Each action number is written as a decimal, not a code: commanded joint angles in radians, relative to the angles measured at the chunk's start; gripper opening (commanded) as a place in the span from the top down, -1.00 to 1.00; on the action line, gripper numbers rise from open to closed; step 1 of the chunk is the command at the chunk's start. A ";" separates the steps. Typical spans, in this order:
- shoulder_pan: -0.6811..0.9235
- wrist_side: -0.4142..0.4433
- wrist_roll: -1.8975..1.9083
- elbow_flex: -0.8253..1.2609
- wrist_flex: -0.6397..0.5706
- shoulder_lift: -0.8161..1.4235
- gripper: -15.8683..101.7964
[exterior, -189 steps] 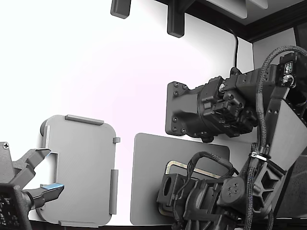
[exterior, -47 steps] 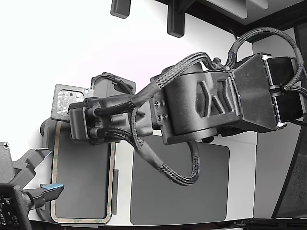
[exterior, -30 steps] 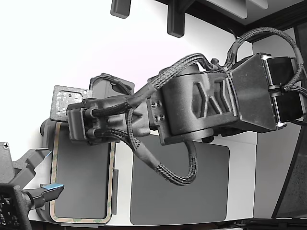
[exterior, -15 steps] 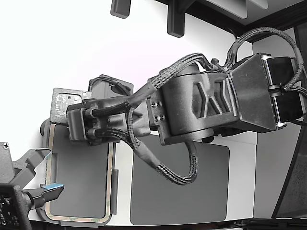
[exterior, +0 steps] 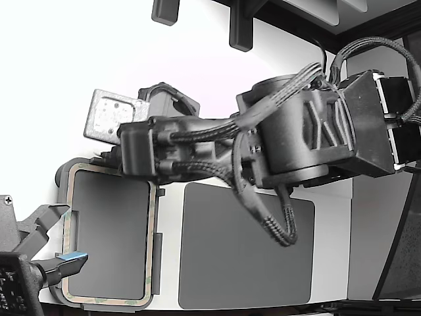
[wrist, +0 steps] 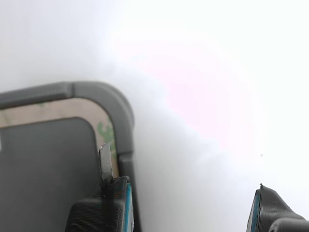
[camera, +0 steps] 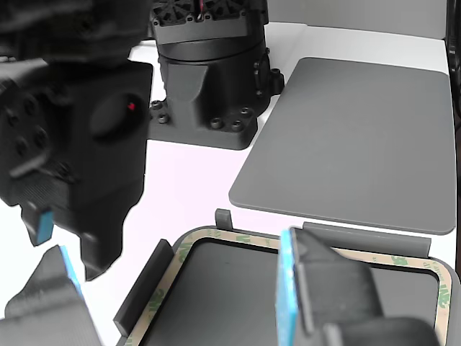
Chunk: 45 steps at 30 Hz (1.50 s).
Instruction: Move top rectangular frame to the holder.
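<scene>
The rectangular frame (exterior: pixel 66 232), a pale beige-green mottled band, lies flat on the light grey holder (exterior: pixel 60 176) at the exterior view's lower left. The area inside the band looks dark grey. The wrist view shows a frame corner (wrist: pixel 50 108) inside the holder's raised rim (wrist: pixel 99 92). My gripper (wrist: pixel 183 174) is open and empty, above and just beyond that corner, touching nothing. Its wrist (exterior: pixel 141 155) hangs over the holder's far edge. The other view shows the frame (camera: pixel 238 238) in front of a holder tab (camera: pixel 360 232).
A dark grey mat (exterior: pixel 247 247) lies right of the holder in the exterior view. A second arm's open gripper (exterior: pixel 56 247) sits at the holder's near left edge. A black arm base (camera: pixel 209 72) stands beside the mat (camera: pixel 353 137).
My gripper has risen and drawn back toward the exterior view's right, away from the frame. The frame stays flat on the holder. The second arm has not moved.
</scene>
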 commanded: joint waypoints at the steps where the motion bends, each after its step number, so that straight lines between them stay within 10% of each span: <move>1: -0.043 -0.012 0.025 0.152 -0.101 0.215 -0.97; 29: -0.333 -0.178 -0.316 1.197 -0.460 1.387 -0.97; 45: -0.275 -0.098 -0.281 1.325 -0.443 1.503 -0.97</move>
